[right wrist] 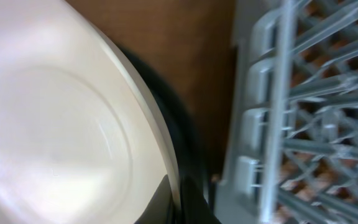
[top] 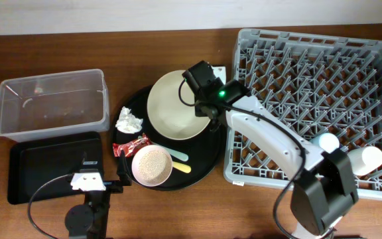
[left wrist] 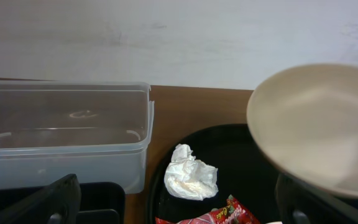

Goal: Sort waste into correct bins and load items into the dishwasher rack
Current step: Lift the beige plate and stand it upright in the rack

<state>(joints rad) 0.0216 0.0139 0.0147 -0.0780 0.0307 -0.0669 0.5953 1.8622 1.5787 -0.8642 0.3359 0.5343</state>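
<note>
Right tool (top: 206, 113) is pinching the cream plate (top: 171, 106) at its 3 o'clock rim, over the round tray's (top: 207, 159) 2 o'clock edge, the rack (top: 310, 99) lying just beyond. Left tool (top: 101, 182) is hanging spread wide at the plate's 7 o'clock.

we see a desk (top: 45, 50) of brown wood, smooth with a low sheen. the clear tub (top: 52, 103) is glossy see-through plastic; the black tray (top: 45, 166) is smooth dark plastic. the cream bowl-plate (top: 171, 106) looks smooth and satin, catching soft light. the tissue (top: 128, 121) is crumpled white paper, and the red wrapper (top: 130, 145) is crinkled, shiny film. the dishwasher rack (top: 297, 60) is grey moulded plastic, matt. the round tray (top: 204, 159) is black with a faint gloss.
</note>
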